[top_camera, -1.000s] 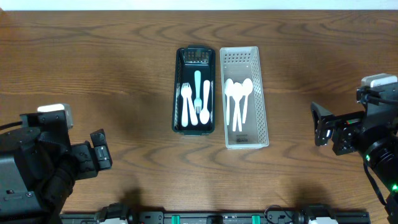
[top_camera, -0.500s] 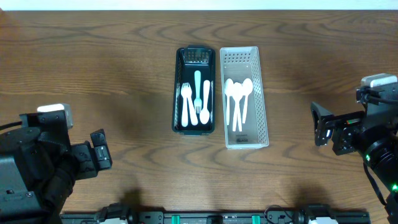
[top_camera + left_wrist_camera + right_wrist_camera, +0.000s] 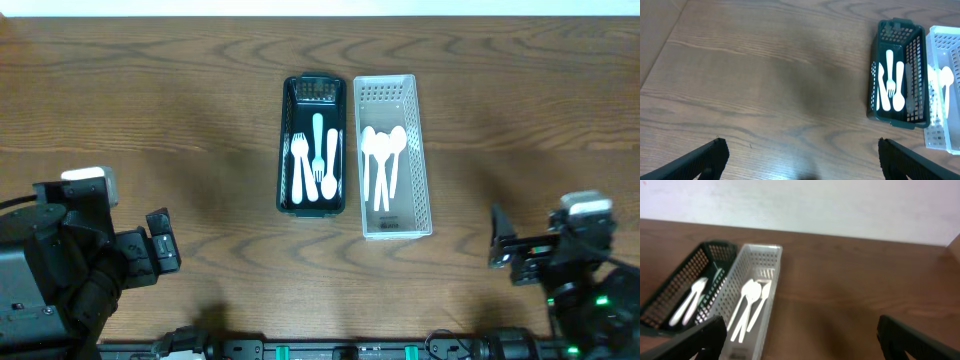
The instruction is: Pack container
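A dark green slotted basket (image 3: 284,150) at the table's middle holds white forks and a light blue utensil (image 3: 318,140). Beside it on the right, touching, a white slotted basket (image 3: 421,150) holds three white spoons (image 3: 382,160). Both baskets show in the left wrist view (image 3: 920,55) and in the right wrist view (image 3: 767,275). My left gripper (image 3: 160,252) is open and empty at the front left, far from the baskets. My right gripper (image 3: 502,248) is open and empty at the front right, right of the white basket.
The wooden table (image 3: 150,110) stretches bare around the baskets. A white wall (image 3: 815,202) stands behind the table's far edge. A rail with fittings (image 3: 340,350) runs along the front edge.
My right arm has pulled back toward the front edge and a little left; its gripper stays open. The left arm and the baskets have not moved.
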`<action>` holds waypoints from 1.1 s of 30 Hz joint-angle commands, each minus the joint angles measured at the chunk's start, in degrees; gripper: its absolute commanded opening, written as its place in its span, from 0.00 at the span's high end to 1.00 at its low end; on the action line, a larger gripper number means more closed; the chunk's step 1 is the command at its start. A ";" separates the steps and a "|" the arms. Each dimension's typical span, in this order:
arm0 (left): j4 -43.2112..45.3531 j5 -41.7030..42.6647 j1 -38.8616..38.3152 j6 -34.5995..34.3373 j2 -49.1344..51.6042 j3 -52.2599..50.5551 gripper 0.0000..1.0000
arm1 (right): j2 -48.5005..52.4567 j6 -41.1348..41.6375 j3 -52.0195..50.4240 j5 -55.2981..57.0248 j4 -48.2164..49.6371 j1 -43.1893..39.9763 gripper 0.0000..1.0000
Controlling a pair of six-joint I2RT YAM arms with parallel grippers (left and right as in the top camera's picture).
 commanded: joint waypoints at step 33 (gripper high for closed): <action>0.04 -0.26 -0.31 0.11 0.13 -0.24 0.02 | -22.43 4.79 -41.81 0.81 19.34 -0.57 0.01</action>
